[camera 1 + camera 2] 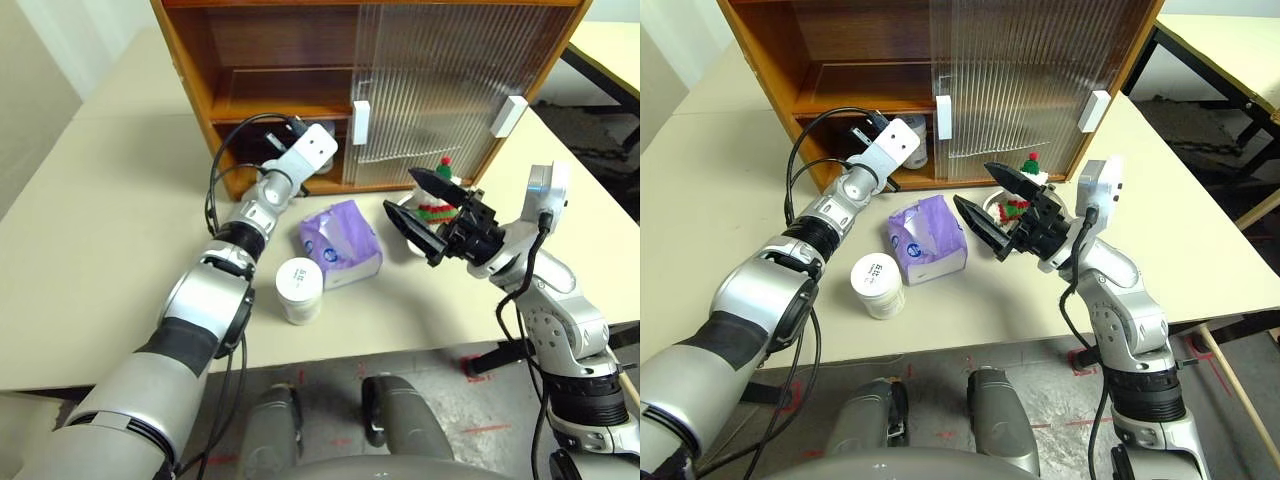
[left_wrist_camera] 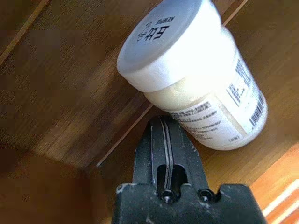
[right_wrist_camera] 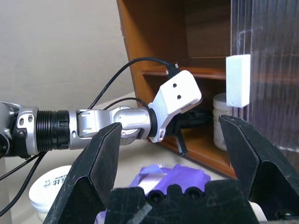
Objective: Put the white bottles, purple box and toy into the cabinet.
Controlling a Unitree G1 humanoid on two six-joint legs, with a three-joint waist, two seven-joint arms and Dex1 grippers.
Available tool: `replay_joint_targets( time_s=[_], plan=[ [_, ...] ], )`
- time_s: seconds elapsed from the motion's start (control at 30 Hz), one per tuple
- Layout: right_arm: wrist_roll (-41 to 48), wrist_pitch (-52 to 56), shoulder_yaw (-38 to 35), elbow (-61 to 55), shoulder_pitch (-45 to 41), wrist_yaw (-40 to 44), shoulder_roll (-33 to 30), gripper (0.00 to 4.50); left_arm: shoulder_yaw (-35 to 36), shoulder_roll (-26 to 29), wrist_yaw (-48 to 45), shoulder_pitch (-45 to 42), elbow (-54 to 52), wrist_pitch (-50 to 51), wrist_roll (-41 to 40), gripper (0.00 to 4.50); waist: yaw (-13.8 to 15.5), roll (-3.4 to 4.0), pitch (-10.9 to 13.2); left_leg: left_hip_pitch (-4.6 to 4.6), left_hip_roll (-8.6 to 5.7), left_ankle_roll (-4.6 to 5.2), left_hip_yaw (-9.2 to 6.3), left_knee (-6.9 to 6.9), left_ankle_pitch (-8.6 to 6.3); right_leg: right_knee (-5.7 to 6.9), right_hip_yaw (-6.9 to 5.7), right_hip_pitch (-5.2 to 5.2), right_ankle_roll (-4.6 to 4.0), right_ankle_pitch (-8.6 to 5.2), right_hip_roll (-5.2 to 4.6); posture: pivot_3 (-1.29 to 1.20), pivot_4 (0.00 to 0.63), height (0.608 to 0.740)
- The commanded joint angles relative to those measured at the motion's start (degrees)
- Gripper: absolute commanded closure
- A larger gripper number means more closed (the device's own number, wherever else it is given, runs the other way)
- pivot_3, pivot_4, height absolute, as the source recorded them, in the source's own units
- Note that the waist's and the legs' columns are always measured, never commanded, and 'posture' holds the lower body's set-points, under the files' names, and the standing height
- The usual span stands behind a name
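Left pincer (image 2: 164, 140) shut beside white bottle (image 2: 196, 79), right pincer (image 1: 425, 210) wide open, empty

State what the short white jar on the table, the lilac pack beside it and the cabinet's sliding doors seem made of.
Short white jar: probably plastic, smooth and opaque.
Lilac pack: thin plastic wrap, crinkled and glossy.
Sliding doors: ribbed translucent sheet, plastic or glass, shelves showing dimly through.

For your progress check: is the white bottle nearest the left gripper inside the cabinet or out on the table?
Inside. The white bottle stands upright on the cabinet floor beside the shut left gripper, behind the door handle.
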Motion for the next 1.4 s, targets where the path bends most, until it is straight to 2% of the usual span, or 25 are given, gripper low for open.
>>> replay_joint_targets(
  time_s=[0.03, 0.27, 0.53, 0.63, 0.8, 0.97, 1.2, 1.4],
  plan=[
    [0.22, -1.31, -0.76, -0.56, 0.48, 0.28, -0.23, 0.00, -0.45, -0.80, -0.87, -1.48, 1.26, -0.85, 0.75, 4.45, -0.05, 0.01, -0.01, 0.00, 0.00, 0.00, 0.00, 0.01, 0.00, 0.01, 0.00, 0.00, 0.00, 0.00, 0.00, -0.18, 0.042, 0.740],
    [0.37, -1.42, -0.80, -0.62, 0.54, 0.21, -0.51, 0.00, -0.10, -1.42, -1.48, -1.41, 1.28, -1.19, 0.41, 4.45, -0.22, 0.06, -0.22, 0.01, -0.01, 0.00, -0.01, 0.02, 0.00, 0.03, 0.00, 0.00, 0.00, 0.00, 0.00, -0.17, 0.042, 0.740],
    [0.37, -1.39, -0.66, 0.48, -0.01, 0.72, -0.65, 0.00, 2.69, 2.69, -6.00, 2.42, -2.89, -2.11, -2.53, 4.45, -0.27, 0.10, -0.39, 0.03, 0.00, 0.00, -0.06, 0.03, 0.00, 0.06, 0.02, 0.00, 0.00, 0.02, 0.00, -0.14, 0.045, 0.740],
    [0.40, -1.73, -1.28, 2.55, -0.77, 1.95, -1.36, 0.00, 3.75, 5.68, -13.41, 7.47, -9.50, -2.23, -4.77, 3.86, -0.20, 0.15, -0.46, 0.06, 0.02, 0.00, -0.06, 0.03, 0.00, 0.07, 0.04, 0.00, -0.02, 0.03, 0.00, -0.10, 0.050, 0.740],
    [0.37, -2.63, -2.22, 6.09, -2.06, 4.17, -2.26, 0.00, 8.59, 9.36, -20.72, 16.59, -25.18, 3.62, -10.91, 1.99, 0.31, 0.15, -0.47, 0.06, 0.24, 0.01, -0.05, 0.08, 0.02, 0.14, 0.06, 0.00, -0.10, 0.08, 0.00, -0.07, 0.053, 0.740],
    [0.61, -4.30, -4.02, 10.66, -2.71, 7.35, -3.19, 0.00, 14.33, 13.33, -31.47, 27.16, -44.79, 12.13, -21.75, 0.10, 0.69, 0.19, -0.53, 0.09, 0.28, 0.01, -0.04, 0.10, 0.03, 0.16, 0.07, 0.02, -0.13, 0.10, 0.00, -0.04, 0.053, 0.740],
    [1.82, -6.09, -6.43, 17.69, -3.05, 15.82, -6.81, 0.00, 20.24, 19.73, -45.23, 41.59, -61.60, 17.65, -34.88, 0.04, 1.75, 0.51, -0.97, 0.20, 0.29, 0.02, 0.03, 0.12, 0.06, 0.24, 0.16, 0.03, -0.22, 0.14, 0.03, 0.00, 0.048, 0.740],
    [1.80, -6.86, -7.08, 20.70, -2.66, 21.83, -9.37, 0.00, 23.61, 24.21, -52.77, 49.98, -66.67, 18.91, -41.06, 0.04, 3.20, 0.57, -1.08, 0.22, 0.30, -0.02, 0.03, 0.14, 0.08, 0.27, 0.12, 0.04, -0.25, 0.13, 0.07, 0.03, 0.046, 0.740]
  ],
)
